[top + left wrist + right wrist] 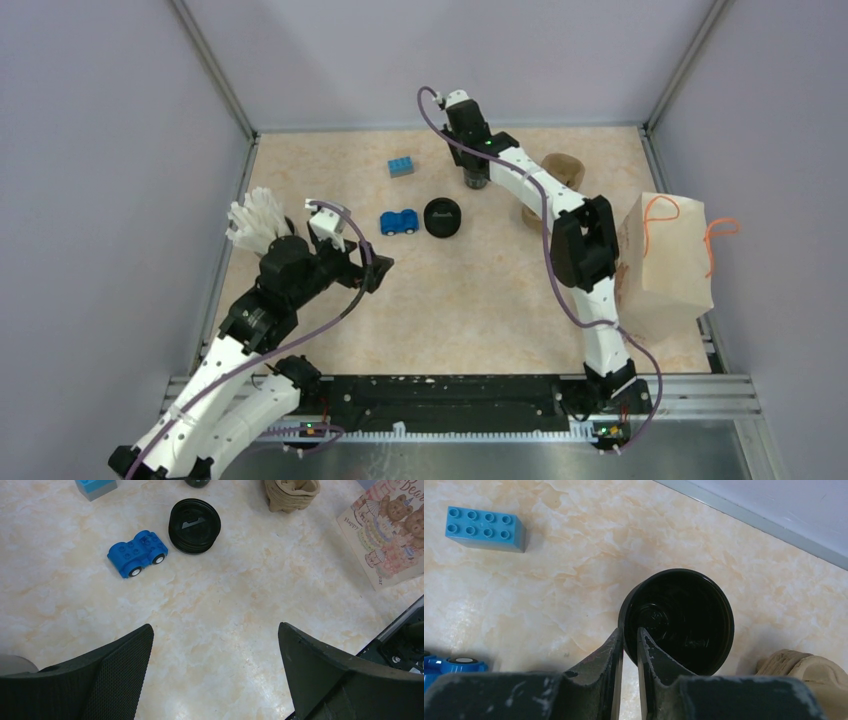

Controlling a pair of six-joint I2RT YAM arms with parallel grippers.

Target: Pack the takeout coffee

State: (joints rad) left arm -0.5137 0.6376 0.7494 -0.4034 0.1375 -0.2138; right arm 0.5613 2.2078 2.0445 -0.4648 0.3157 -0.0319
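Loosely, black cup [684, 625] rim between right pincer [629, 632] fingers [651, 660], not yet tight on it.

the left arm [200, 415] and right arm [530, 180] are built of white blocky links joined by rounded black housings, and a thin purple cable [343, 312] runs along each. the left hand [215, 635] has two broad black fingers [122, 672], one faced with a fine mesh texture. the right hand [630, 635] has dark grey fingers [599, 665] scuffed with pale marks. small green lights [310, 429] glow at the bases.
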